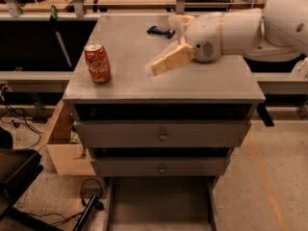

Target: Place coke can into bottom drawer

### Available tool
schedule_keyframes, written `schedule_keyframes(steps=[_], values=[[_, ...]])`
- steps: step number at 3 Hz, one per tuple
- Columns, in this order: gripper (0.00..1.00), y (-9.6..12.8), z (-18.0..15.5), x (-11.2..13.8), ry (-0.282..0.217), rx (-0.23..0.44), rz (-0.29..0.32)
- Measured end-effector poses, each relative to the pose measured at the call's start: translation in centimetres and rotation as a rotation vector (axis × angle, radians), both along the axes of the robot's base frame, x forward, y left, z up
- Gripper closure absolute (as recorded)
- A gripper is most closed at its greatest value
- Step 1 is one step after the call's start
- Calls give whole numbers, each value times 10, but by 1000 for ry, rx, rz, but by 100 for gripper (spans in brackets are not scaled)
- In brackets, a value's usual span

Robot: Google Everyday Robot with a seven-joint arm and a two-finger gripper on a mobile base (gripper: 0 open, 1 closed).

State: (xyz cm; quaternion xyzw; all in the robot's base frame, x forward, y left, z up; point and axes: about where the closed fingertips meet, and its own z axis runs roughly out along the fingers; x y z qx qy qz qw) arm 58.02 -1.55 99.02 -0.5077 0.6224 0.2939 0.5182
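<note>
The coke can (97, 63), red with white script, stands upright on the left part of the grey cabinet top (134, 81). My gripper (156, 67) hangs over the middle of the top, to the right of the can and apart from it, with its cream fingers pointing left toward the can. The bottom drawer (159, 206) is pulled out at the foot of the cabinet and its grey floor shows bare.
A small black object (160, 31) lies at the back of the top. A white bowl (178, 21) is mostly hidden behind my arm. Two upper drawers with brass knobs (162, 136) are shut. A cardboard box (65, 143) stands left of the cabinet, cables on the floor.
</note>
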Motion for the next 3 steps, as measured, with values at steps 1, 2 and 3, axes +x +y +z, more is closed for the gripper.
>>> schedule_keyframes(steps=[1,2,3], values=[[0,40,-1,52,-24,26,44],[0,65,-8,89,-32,68,71],[0,85,-22,104,-22,99,95]])
